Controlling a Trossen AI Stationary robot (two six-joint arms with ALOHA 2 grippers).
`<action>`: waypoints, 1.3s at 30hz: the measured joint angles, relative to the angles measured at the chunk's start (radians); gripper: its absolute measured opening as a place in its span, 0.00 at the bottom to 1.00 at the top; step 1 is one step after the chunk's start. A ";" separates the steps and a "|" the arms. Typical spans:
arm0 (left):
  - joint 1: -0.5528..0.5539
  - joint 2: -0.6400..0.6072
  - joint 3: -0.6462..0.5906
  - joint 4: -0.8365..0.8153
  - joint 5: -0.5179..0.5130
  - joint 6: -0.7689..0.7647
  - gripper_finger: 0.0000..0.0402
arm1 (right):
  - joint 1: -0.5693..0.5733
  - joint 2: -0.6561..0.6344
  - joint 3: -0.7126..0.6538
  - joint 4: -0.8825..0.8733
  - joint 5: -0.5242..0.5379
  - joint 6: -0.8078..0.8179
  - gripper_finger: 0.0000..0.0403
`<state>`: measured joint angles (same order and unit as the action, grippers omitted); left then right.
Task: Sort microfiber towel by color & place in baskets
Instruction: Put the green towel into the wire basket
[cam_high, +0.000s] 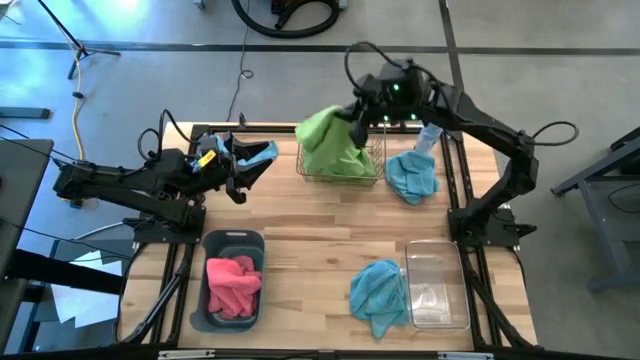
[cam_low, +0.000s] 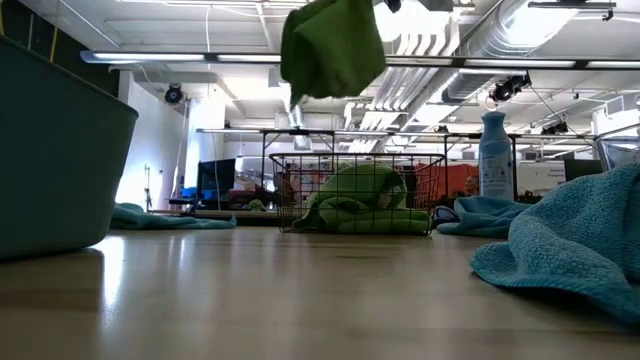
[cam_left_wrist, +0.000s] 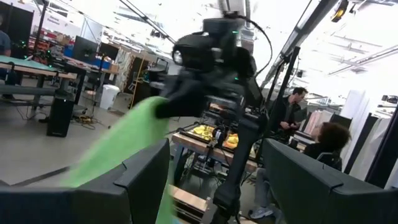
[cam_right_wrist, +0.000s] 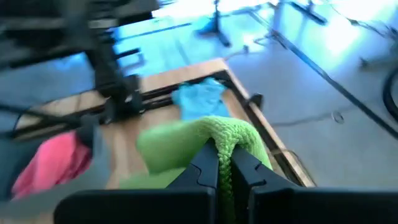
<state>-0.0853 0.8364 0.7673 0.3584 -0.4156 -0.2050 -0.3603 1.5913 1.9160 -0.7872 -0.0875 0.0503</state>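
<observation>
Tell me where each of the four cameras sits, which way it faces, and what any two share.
High view: overhead, straight down on the table; both arms show.
Low view: tabletop height, level toward the wire basket; no arm visible.
Left wrist: on the left arm, facing the right arm; own fingers below.
Right wrist: looks past the right gripper shut on the green towel.
Shared: all four show that green towel.

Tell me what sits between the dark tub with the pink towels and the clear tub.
In the high view, a blue towel lies heaped between the dark tub and the clear tub, against the clear tub's side; the rest is bare wooden table.
</observation>
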 joint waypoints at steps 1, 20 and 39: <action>0.000 0.000 0.000 0.000 0.000 0.000 0.61 | -0.018 0.009 0.000 0.000 0.000 0.022 0.00; 0.000 0.000 0.000 -0.003 0.000 0.000 0.61 | -0.143 0.236 0.000 -0.161 0.113 0.253 0.00; 0.000 0.000 0.000 -0.050 0.005 -0.001 0.61 | -0.151 0.471 0.000 -0.181 0.073 0.601 0.00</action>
<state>-0.0853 0.8364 0.7673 0.3080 -0.4104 -0.2058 -0.5110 2.0622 1.9156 -0.9678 -0.0146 0.6513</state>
